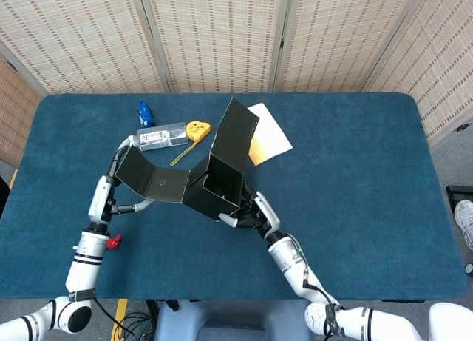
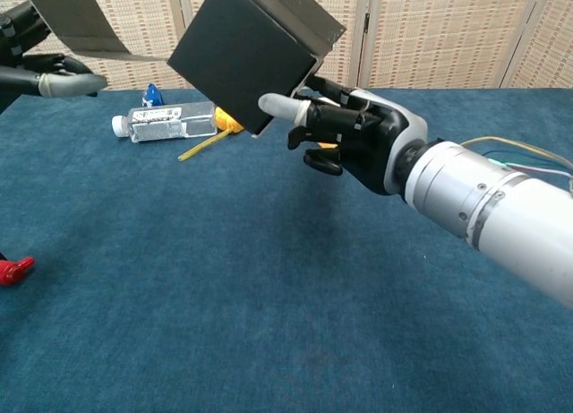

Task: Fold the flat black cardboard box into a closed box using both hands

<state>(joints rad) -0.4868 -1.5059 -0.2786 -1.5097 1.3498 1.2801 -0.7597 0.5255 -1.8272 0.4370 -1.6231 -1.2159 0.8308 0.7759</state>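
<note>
The black cardboard box (image 1: 222, 180) is off the table and tilted, its open mouth showing in the head view and its outer wall (image 2: 240, 56) in the chest view. My right hand (image 1: 250, 214) grips the box at its lower right corner, thumb on the wall (image 2: 279, 105). A long side flap (image 1: 151, 180) spreads to the left, and my left hand (image 1: 112, 194) is open under its outer edge. Another flap (image 1: 235, 132) stands up at the far side.
Behind the box lie a clear water bottle (image 1: 157, 137), a blue item (image 1: 145, 113), a yellow tape measure (image 1: 196, 129) and a yellow-and-white booklet (image 1: 272, 140). A small red-and-black object (image 1: 110, 242) sits near the front left edge of the blue table (image 1: 355, 178).
</note>
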